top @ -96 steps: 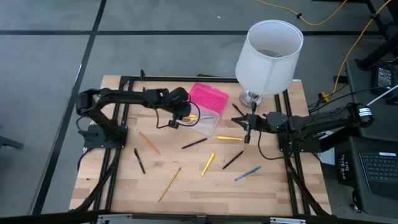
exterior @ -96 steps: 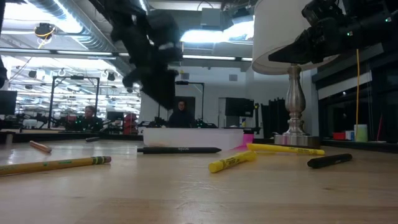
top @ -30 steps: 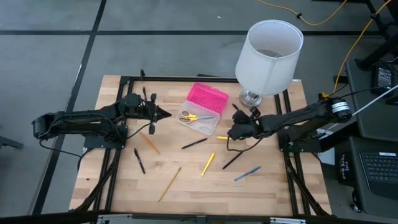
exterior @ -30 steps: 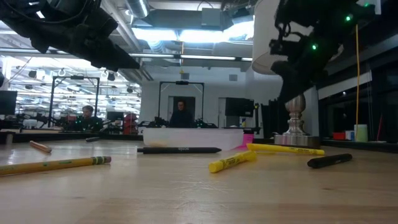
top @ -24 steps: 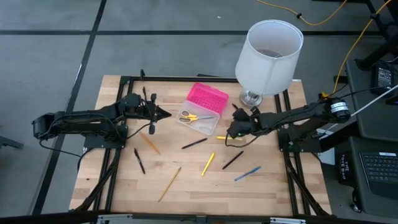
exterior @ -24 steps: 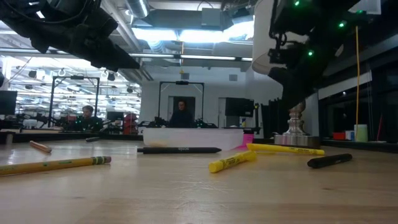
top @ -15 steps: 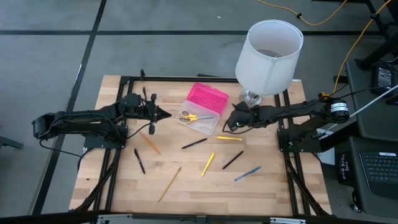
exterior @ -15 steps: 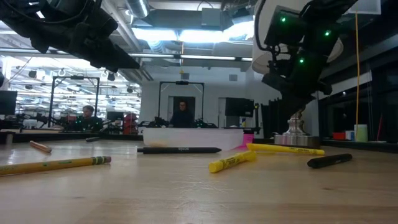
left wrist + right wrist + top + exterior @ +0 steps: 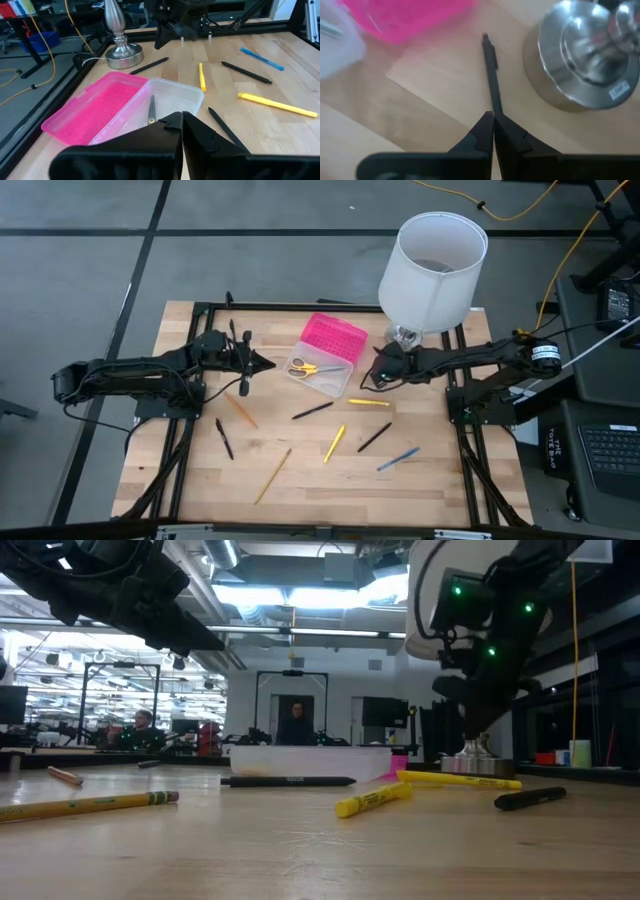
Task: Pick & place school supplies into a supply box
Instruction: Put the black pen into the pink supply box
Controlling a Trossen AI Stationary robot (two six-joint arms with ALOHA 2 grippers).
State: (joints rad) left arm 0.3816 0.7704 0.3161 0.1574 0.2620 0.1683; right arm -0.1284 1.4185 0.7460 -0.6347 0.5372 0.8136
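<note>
both jaw pairs are closed and empty: right gripper (image 9: 493,116) hovers at the tip of a black pen (image 9: 491,75) lying at 9 o'clock of the lamp base (image 9: 585,55); left gripper (image 9: 262,363) waits at 9 o'clock of the supply box (image 9: 326,354), which holds scissors (image 9: 312,367). risk: closed fingers descending would push the pen away. base label unreadable.

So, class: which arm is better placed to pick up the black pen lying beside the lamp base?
Right. Its claw sits directly over that black pen, fingers shut, while the left claw waits across the supply box.
</note>
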